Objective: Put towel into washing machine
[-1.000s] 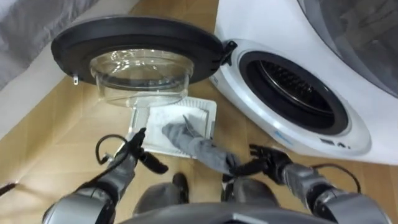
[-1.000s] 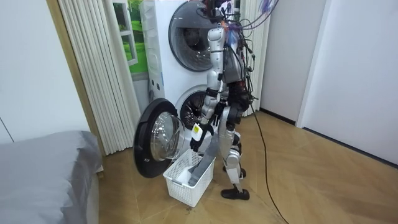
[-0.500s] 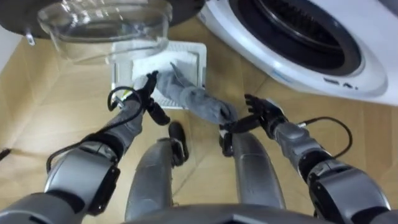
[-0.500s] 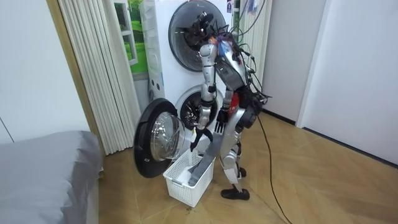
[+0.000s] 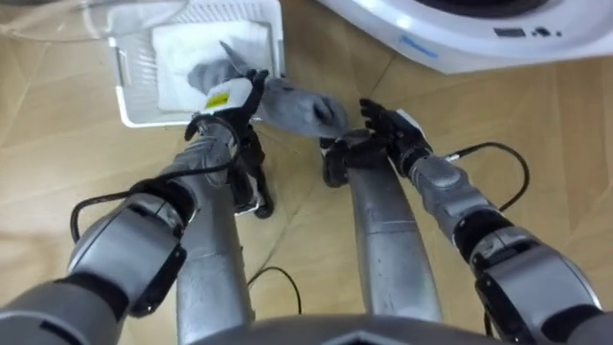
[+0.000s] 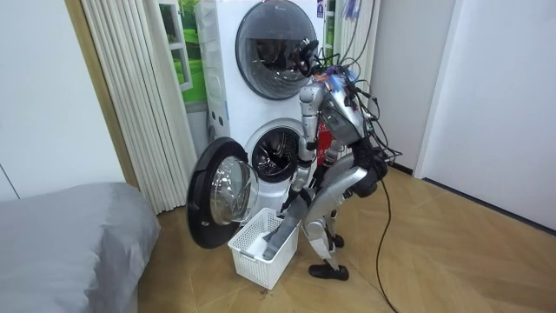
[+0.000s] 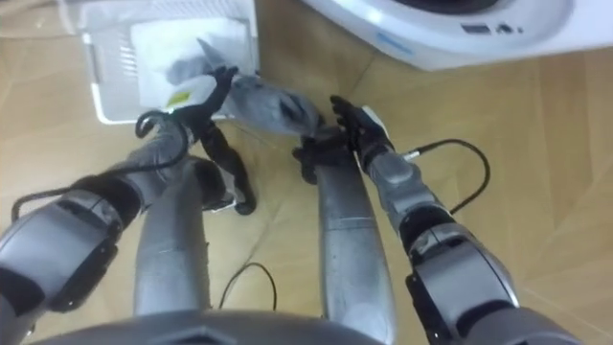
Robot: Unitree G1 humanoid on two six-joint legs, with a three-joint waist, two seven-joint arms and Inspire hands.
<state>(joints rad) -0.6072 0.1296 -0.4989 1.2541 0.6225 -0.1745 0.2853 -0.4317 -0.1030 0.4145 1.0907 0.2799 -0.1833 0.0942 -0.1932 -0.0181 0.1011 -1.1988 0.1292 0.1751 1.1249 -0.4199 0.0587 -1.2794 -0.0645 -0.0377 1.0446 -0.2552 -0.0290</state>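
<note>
A grey towel (image 5: 292, 103) is draped over the rim of a white basket (image 5: 144, 119). The white washer's (image 6: 271, 156) round door (image 6: 221, 204) is swung open.

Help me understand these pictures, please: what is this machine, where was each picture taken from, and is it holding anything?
This is a humanoid robot that walks on two legs and has two arms with hands. The two close pictures come from a stereo camera on its head, looking down. The third comes from a camera standing in the room. In the room view the robot bends forward before the washing machine, whose door stands open. On the wooden floor is a white laundry basket with a grey towel draped over its rim. The left hand is at the towel by the basket's rim; it is open and does not hold it. The right hand is open, close beside the towel's free end. The towel is not yet in the machine.
</note>
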